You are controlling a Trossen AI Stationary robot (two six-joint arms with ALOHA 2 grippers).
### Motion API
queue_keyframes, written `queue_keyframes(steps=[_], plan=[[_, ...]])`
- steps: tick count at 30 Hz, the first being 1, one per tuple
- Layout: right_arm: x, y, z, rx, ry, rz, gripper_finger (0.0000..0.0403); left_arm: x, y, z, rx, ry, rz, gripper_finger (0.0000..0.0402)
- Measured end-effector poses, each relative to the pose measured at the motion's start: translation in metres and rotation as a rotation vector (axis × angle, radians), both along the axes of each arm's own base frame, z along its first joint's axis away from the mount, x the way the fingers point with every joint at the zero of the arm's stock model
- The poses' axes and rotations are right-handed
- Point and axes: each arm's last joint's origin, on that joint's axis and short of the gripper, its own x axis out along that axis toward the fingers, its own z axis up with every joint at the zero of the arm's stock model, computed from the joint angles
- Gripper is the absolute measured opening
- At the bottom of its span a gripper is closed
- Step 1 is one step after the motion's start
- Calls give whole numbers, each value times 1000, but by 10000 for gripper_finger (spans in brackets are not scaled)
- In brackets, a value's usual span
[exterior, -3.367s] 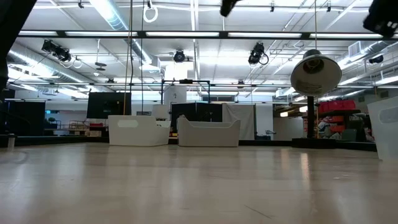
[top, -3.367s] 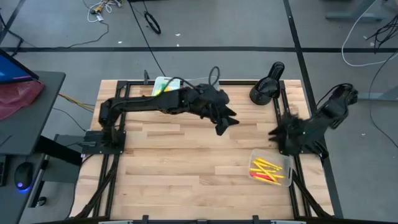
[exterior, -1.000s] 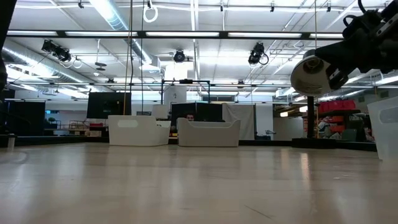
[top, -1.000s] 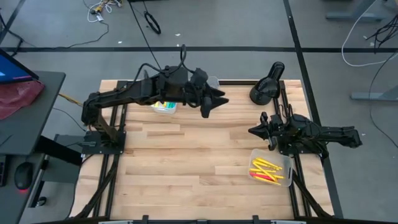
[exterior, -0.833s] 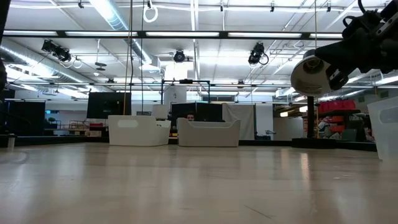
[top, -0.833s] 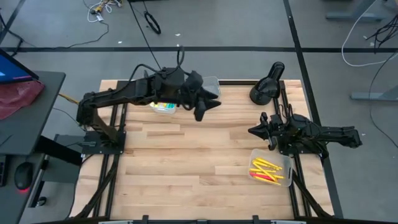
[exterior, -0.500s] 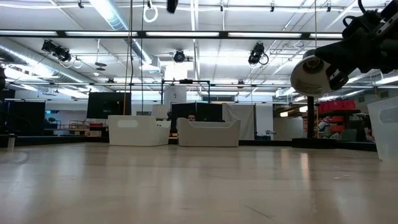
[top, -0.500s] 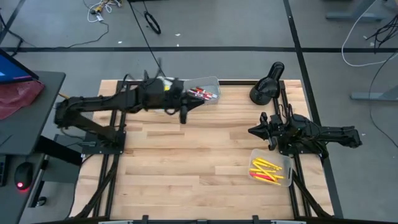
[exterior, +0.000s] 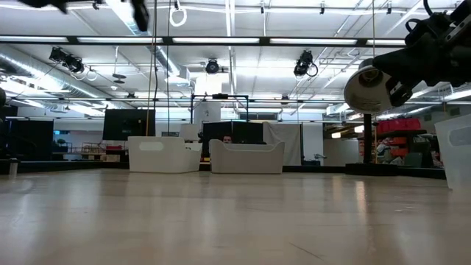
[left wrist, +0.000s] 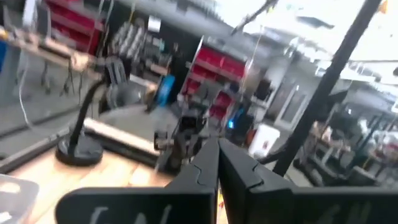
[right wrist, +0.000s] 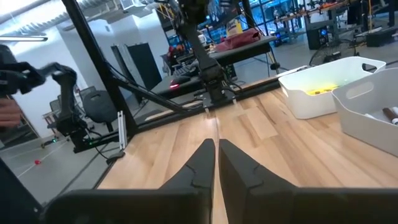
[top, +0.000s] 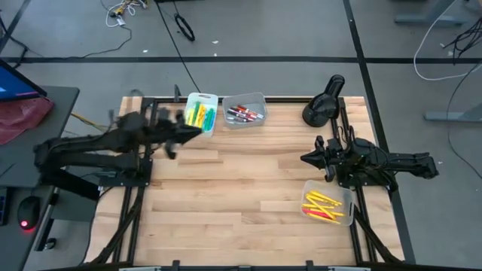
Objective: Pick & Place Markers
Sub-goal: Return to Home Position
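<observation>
Yellow and green markers [top: 199, 114] lie in a white bin at the table's far edge. Beside it, red and dark markers [top: 243, 113] lie in a clear bin. Yellow and red markers [top: 324, 205] fill a clear bin near the right edge. My left gripper [top: 197, 129] is shut and empty, blurred, just near and left of the white bin. In its wrist view the fingers [left wrist: 217, 155] meet. My right gripper [top: 305, 159] is shut and empty, level above the table's right side, pointing left. Its fingers [right wrist: 216, 152] are closed.
A black desk lamp [top: 324, 104] stands at the far right corner; its head [exterior: 374, 88] shows in the low view. Black frame rails run along the table's edges. Bare wood [top: 241, 188] lies between the arms.
My left gripper has drawn back from above the far bins toward the table's left edge, moving fast. Its fingers, apart a second ago, are now together. Both far bins now show uncovered. My right arm has shifted and sunk a little, closing its gripper.
</observation>
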Motion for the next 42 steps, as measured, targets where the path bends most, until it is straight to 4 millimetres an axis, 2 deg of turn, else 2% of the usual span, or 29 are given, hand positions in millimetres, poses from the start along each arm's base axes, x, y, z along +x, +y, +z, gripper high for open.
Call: queue_keyframes(steps=[3,5,11,13,17,21,25,29,32,38,42], plan=[[0,0,0,0,0,0,24,-32,-5,-6,11,-71,26,9],[0,0,0,0,0,0,24,-45,-7,-15,7,-85,33,8],[0,0,0,0,0,0,24,-66,-12,-27,15,-136,31,15],[0,0,0,0,0,0,24,-69,-13,-28,25,-138,19,18],[0,0,0,0,0,0,24,-69,-13,-38,171,-24,30,20],[0,0,0,0,0,0,24,-65,-12,-52,159,95,44,20],[0,0,0,0,0,0,24,-76,-16,-65,168,-3,69,21],[0,0,0,0,0,0,24,-87,-18,-90,180,-126,83,21],[0,0,0,0,0,0,24,-96,-20,-98,201,-243,78,21],[0,0,0,0,0,0,24,-95,-19,-125,229,-212,88,21],[0,0,0,0,0,0,24,-92,-19,-133,232,-125,94,21]])
